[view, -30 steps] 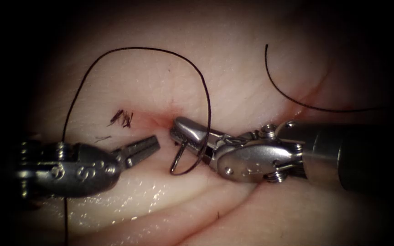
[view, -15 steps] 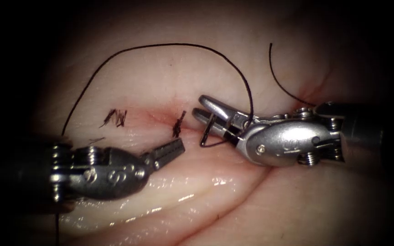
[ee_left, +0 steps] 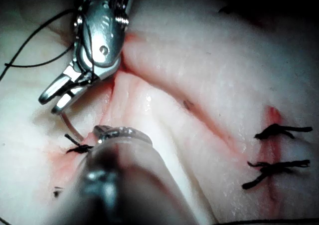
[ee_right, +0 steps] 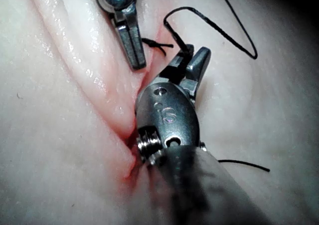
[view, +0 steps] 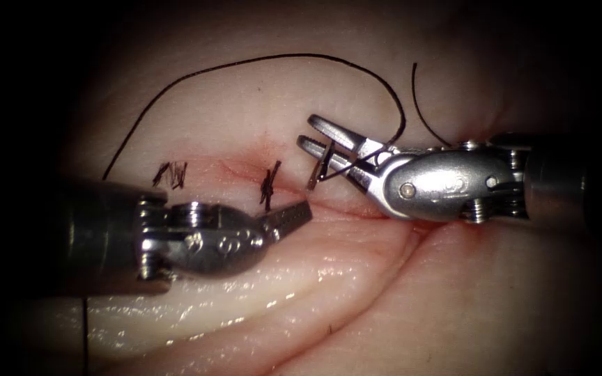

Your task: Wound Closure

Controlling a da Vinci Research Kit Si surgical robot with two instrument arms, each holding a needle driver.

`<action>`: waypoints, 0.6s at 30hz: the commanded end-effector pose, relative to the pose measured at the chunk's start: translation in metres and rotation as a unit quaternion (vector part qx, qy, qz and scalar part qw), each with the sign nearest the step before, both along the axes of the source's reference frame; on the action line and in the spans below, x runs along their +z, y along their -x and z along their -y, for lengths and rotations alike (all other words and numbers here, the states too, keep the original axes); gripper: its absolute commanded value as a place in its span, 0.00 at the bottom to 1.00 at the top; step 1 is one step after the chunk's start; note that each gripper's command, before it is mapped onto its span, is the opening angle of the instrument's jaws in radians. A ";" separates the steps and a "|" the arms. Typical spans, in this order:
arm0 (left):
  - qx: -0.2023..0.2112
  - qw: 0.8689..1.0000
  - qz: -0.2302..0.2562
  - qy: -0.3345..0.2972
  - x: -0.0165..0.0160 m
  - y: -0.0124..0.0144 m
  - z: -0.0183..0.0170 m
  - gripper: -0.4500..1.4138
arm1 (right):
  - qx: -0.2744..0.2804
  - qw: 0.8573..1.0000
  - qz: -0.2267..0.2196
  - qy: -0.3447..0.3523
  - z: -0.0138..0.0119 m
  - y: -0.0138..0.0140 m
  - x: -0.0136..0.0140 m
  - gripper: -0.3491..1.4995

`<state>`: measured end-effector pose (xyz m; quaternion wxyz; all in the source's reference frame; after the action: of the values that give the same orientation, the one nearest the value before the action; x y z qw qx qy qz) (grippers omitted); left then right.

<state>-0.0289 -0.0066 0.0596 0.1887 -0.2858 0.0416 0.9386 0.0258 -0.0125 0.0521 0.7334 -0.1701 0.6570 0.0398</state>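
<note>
The tissue (view: 357,292) carries the cut (view: 245,174), the landmark here, with red fluid (view: 242,170) along it and finished knots: one (view: 269,186) on the cut, another (view: 172,174) further left. The right tool (view: 318,143), right of that middle knot, has its jaws open, with the needle (view: 320,167) at the lower jaw; the needle hangs clear of the tissue, its point just above the cut. The thread (view: 245,66) arcs from the jaws up and over the cut. The left tool (view: 294,216), jaws together and holding nothing, lies just below the knot. I judge the needle is being positioned for a new stitch; that calls for a point squared to the cut's edge. Against the earlier frames, the right tool has risen and both tools have shifted rightward.
</note>
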 end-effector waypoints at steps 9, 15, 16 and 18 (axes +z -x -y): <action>0.012 0.999 -0.031 -0.043 0.0038 -0.0018 0.0026 0.10 | -0.003 1.000 -0.004 -0.011 -0.0014 -0.0007 -0.0009 0.00; 0.014 0.998 -0.034 -0.051 0.0027 -0.0022 0.0032 0.11 | -0.011 0.998 -0.010 -0.066 -0.0019 -0.0015 -0.0010 0.00; 0.014 0.998 -0.035 -0.051 0.0026 -0.0021 0.0032 0.11 | -0.014 0.997 -0.008 -0.078 -0.0019 -0.0017 -0.0009 0.00; 0.013 0.998 -0.035 -0.052 0.0024 -0.0019 0.0032 0.12 | -0.017 0.993 -0.005 -0.116 -0.0022 -0.0023 -0.0008 0.00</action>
<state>-0.0266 -0.0097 0.0613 0.1900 -0.2431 -0.0072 0.9512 0.0274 -0.0101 0.0511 0.7453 -0.0564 0.6529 0.1229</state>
